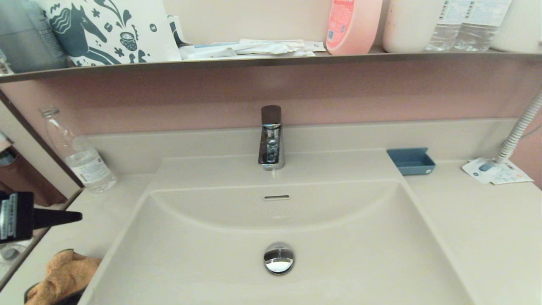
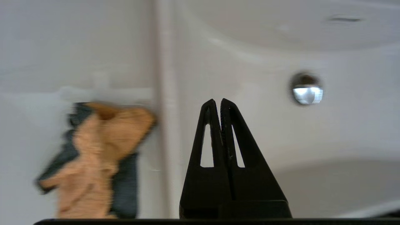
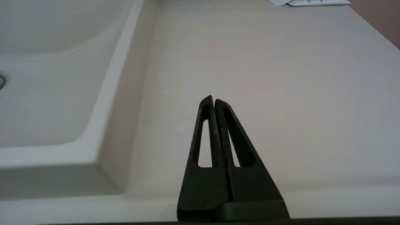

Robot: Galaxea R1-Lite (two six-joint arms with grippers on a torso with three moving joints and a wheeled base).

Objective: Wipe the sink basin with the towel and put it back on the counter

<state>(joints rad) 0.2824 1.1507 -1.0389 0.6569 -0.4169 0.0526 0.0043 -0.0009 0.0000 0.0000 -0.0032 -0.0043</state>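
An orange towel (image 1: 63, 274) with a dark underside lies crumpled on the counter (image 1: 478, 228) at the near left, beside the sink basin (image 1: 237, 262). The basin has a chrome drain stopper (image 1: 279, 258) and a slot overflow (image 1: 276, 197). My left gripper (image 1: 78, 217) hovers above the left counter, behind the towel and apart from it, shut with nothing in it. In the left wrist view the towel (image 2: 100, 156) lies to one side of the shut left gripper (image 2: 217, 101). My right gripper (image 3: 212, 99) is shut and empty over the bare right counter (image 3: 281, 78).
A chrome faucet (image 1: 270, 137) stands behind the basin. A clear water bottle (image 1: 80, 154) is at the back left, a small blue tray (image 1: 410, 161) and leaflets (image 1: 495, 171) at the back right. A corrugated hose (image 1: 521, 127) hangs at the right. The upper shelf (image 1: 271, 61) holds bottles and a bag.
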